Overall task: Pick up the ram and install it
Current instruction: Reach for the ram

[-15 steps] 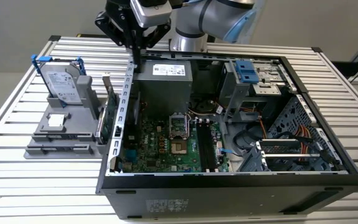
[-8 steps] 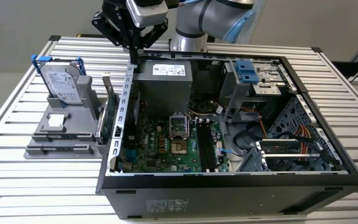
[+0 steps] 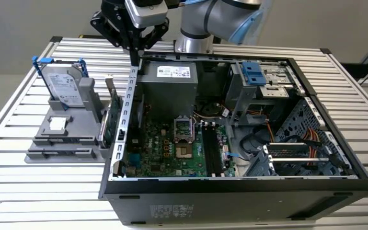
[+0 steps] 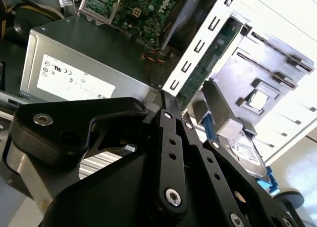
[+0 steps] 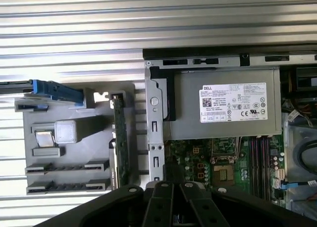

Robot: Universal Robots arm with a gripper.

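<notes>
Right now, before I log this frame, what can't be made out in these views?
- Memory slots, exterior view: too small and dark to tell whether the ram is seated.
- Hard drive, second wrist view: partly hidden behind the gripper linkage.
- Expansion card, exterior view: seen edge-on, its face hidden by the computer case wall.
- Gripper, exterior view: upper body cut off by the top edge.

The counter (image 3: 17, 177) is seen as ribbed, matt silvery metal, the power supply (image 3: 165, 93) as dull grey sheet metal with a pale paper-like label (image 3: 173, 71), the holder (image 3: 63, 139) as matt grey plastic, and the pincer (image 3: 134, 60) as smooth, faintly glossy black.
</notes>
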